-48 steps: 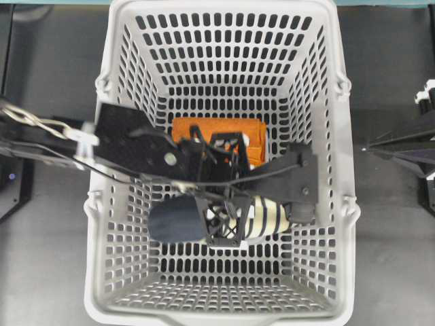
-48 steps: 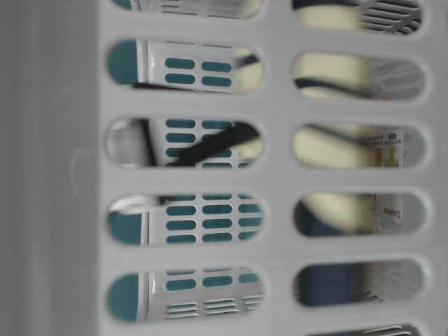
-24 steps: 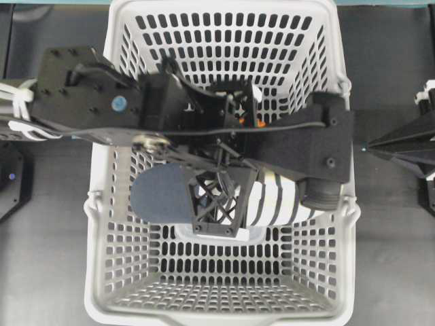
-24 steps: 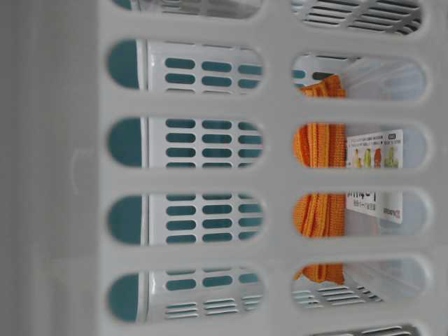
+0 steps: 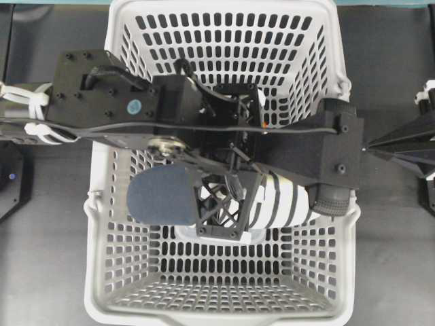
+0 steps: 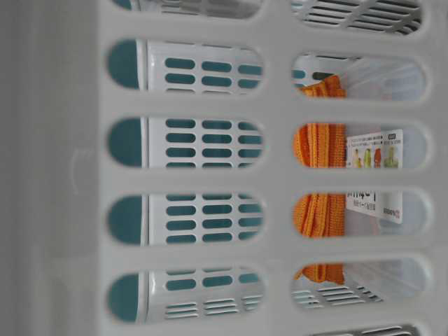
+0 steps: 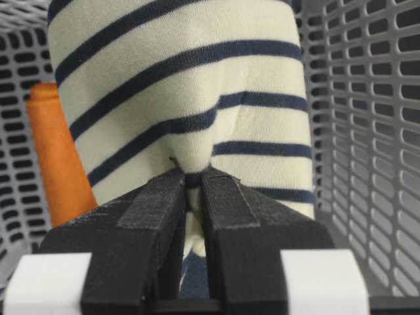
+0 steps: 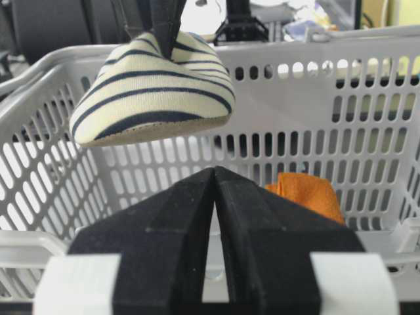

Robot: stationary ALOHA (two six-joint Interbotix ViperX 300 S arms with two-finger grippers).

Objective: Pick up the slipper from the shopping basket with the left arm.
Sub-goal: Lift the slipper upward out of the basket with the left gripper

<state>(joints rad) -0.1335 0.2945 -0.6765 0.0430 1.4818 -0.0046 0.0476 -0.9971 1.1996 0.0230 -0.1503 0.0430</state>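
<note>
Dark tabletop, grey basket sitting centre. Left gripper is pinching the slipper by its striped upper, fingers clamped on the fabric. Versus a second ago the slipper is riding slightly higher, now at rim level, off the floor; orange cloth exposed below. Lift looks nearly done. Right gripper is idling closed, empty, outside the basket.

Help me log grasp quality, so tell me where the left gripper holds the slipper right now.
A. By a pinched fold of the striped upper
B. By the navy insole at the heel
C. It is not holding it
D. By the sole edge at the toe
A: in the left wrist view the left gripper has its fingers closed on a bunched fold of the slipper in its striped cream upper.
</note>
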